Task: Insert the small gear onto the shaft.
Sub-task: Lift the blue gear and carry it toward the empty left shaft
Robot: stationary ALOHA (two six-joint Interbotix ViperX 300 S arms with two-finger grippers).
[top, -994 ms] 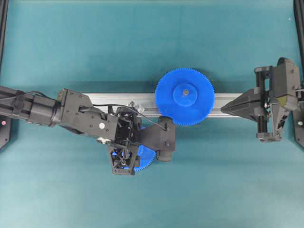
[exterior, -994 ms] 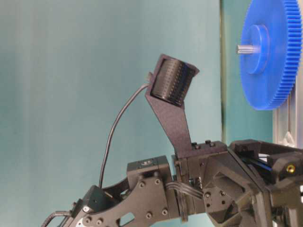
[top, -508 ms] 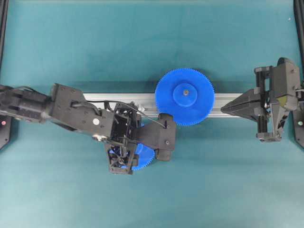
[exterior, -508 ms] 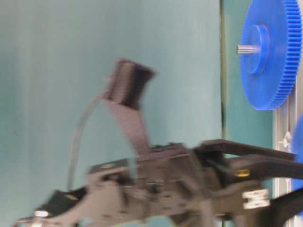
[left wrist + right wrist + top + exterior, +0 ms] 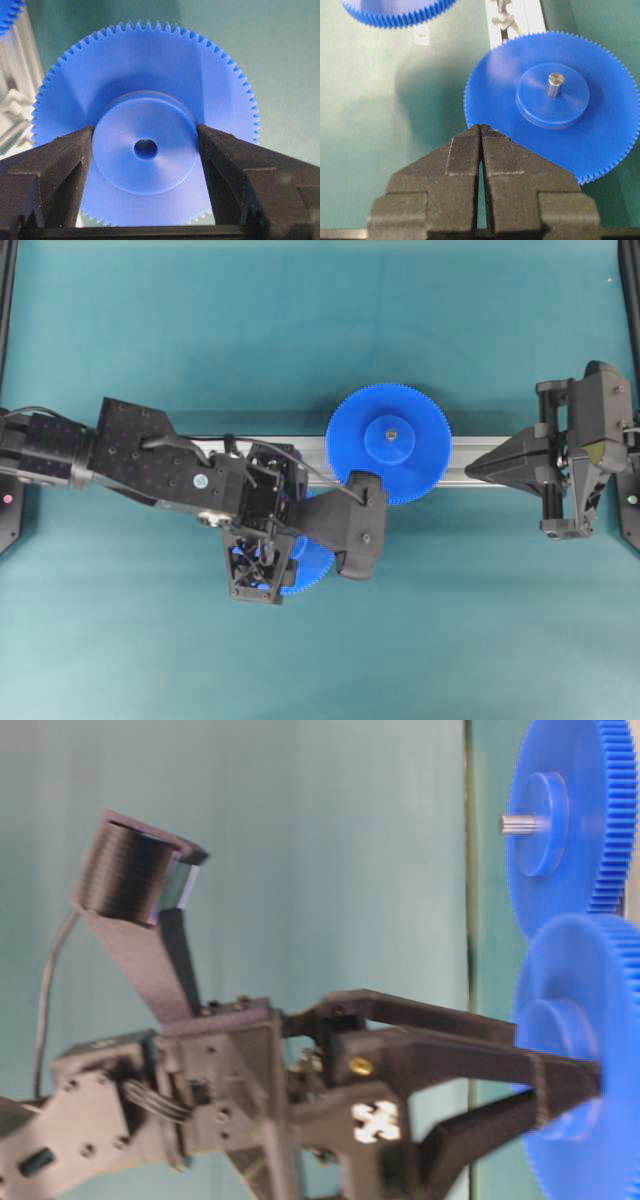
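Note:
My left gripper (image 5: 145, 132) is shut on the raised hub of the small gear (image 5: 145, 80), one finger on each side, with the centre hole facing the camera. From overhead the small gear (image 5: 308, 562) peeks out beneath the left gripper (image 5: 262, 562), just in front of the rail. At table level it (image 5: 585, 970) hangs right below the larger gear (image 5: 580, 870). The shaft's silvery bracket (image 5: 503, 20) sits on the rail; its pin is hard to make out. My right gripper (image 5: 481, 131) is shut and empty, just short of the larger gear's rim.
The larger blue gear (image 5: 388, 443) sits on its own metal pin (image 5: 554, 84) over the ribbed aluminium rail (image 5: 480, 455). The right gripper (image 5: 472, 470) rests by the rail's right end. Teal table surface (image 5: 320, 330) lies all around.
The left arm has risen. The held small gear has come into the table-level view beside the larger gear. The right arm has not moved.

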